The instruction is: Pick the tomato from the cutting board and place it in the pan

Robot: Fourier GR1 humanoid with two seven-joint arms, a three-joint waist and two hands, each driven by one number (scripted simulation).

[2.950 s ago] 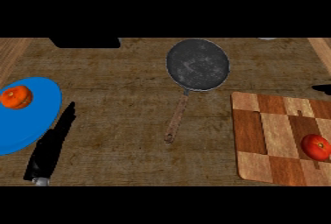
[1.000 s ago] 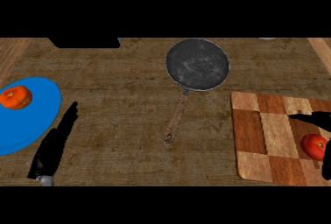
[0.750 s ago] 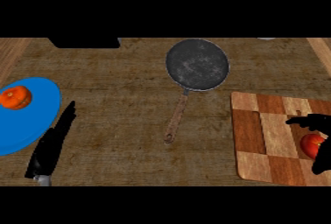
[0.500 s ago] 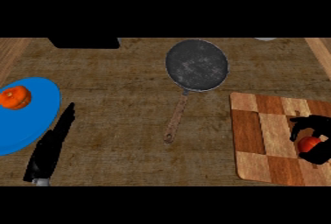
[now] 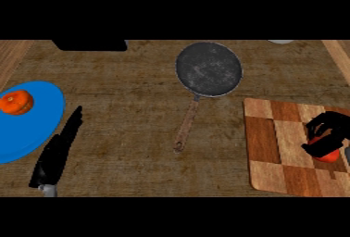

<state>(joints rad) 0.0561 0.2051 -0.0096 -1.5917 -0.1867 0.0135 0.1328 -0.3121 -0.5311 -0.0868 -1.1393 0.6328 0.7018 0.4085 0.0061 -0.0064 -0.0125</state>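
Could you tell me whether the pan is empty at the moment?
Empty: the pan shows only its bare dark base; the tomato is on the cutting board.

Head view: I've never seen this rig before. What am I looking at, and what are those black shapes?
The camera sits at a humanoid robot's head, looking steeply down at a wooden counter. The black shapes are its hands. The left hand rests open beside a blue plate carrying an orange fruit. The right hand curls round a red tomato on the cutting board. A dark pan lies in the middle, nothing in it, handle towards the robot.
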